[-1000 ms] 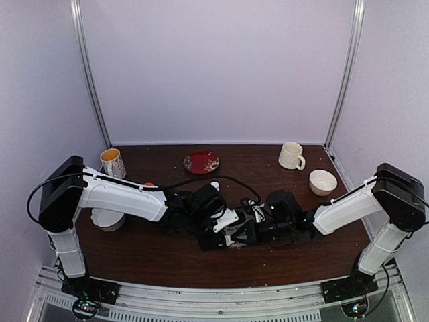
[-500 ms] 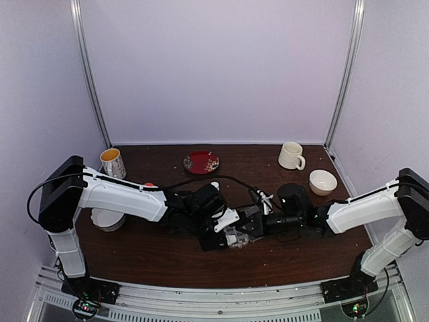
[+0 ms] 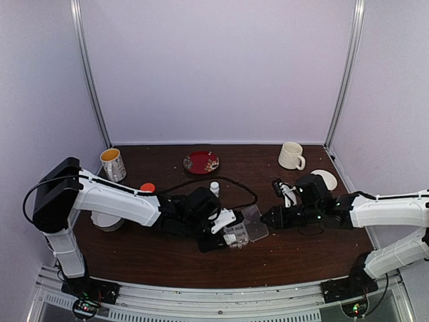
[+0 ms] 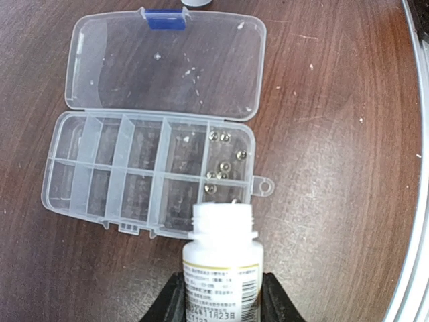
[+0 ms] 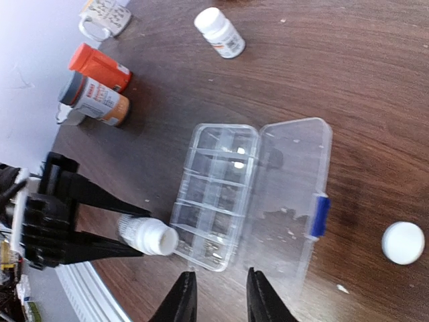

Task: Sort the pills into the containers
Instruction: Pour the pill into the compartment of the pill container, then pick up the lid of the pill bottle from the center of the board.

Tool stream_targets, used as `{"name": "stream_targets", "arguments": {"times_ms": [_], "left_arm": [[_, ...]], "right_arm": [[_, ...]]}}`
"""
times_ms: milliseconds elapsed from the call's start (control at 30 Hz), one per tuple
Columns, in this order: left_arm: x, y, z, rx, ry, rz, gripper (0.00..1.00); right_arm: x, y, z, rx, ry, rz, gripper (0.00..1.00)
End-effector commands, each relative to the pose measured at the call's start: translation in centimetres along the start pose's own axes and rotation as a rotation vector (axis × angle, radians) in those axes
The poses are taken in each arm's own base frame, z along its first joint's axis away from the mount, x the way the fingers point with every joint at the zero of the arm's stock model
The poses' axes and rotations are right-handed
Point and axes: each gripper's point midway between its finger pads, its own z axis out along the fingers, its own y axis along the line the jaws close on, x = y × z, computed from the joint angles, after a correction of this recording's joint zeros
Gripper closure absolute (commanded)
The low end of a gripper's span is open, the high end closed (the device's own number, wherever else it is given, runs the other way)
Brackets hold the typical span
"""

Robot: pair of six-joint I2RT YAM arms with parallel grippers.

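Observation:
The clear organizer box (image 4: 134,176) lies with its lid (image 4: 167,67) folded flat open; its small cells are the containers. Several tiny pale pills (image 4: 221,164) sit in the end cell by the eyelet tab; the other cells look bare. My left gripper (image 4: 222,295) is shut on an uncapped small white bottle (image 4: 222,248), whose mouth tilts over that end cell. In the right wrist view the bottle (image 5: 149,236) points at the box (image 5: 218,191). My right gripper (image 5: 220,295) is open and holds nothing, just short of the box's near corner. From above, it (image 3: 268,218) sits right of the box (image 3: 242,233).
A loose white cap (image 5: 403,242) lies beyond the lid. A second white bottle (image 5: 219,31), an orange bottle (image 5: 100,66) and a grey-capped bottle (image 5: 94,100) lie farther off. A red plate (image 3: 201,162), yellow mug (image 3: 112,163), white mug (image 3: 291,155) and white bowl (image 3: 326,178) stand behind.
My right arm has drawn back to the right, away from the box, and its jaws have opened. The box lid now lies flat open. My left gripper has kept the bottle by the box.

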Motion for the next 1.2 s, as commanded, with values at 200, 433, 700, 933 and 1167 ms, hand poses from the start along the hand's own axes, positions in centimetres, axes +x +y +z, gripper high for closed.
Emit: {"name": "stream_targets", "arguments": {"times_ms": [200, 433, 700, 933, 1167], "left_arm": [[-3.3, 0.5, -3.4, -0.055, -0.218, 0.009, 1.0], [-5.6, 0.5, -7.5, -0.09, -0.449, 0.039, 1.0], [-7.8, 0.5, -12.4, -0.135, -0.662, 0.087, 1.0], [-8.5, 0.5, -19.5, -0.209, -0.926, 0.126, 1.0], [-8.6, 0.6, -26.8, -0.305, -1.167, 0.152, 1.0]], "right_arm": [[1.1, -9.0, -3.4, 0.471, 0.192, -0.084, 0.64], [0.1, -9.7, -3.2, 0.556, 0.267, -0.115, 0.57], [-1.3, -10.6, -2.8, 0.629, 0.302, -0.158, 0.55], [-1.0, -11.2, -1.4, 0.631, 0.344, -0.155, 0.51], [-1.0, -11.4, -0.2, 0.624, 0.377, -0.163, 0.5]]}}
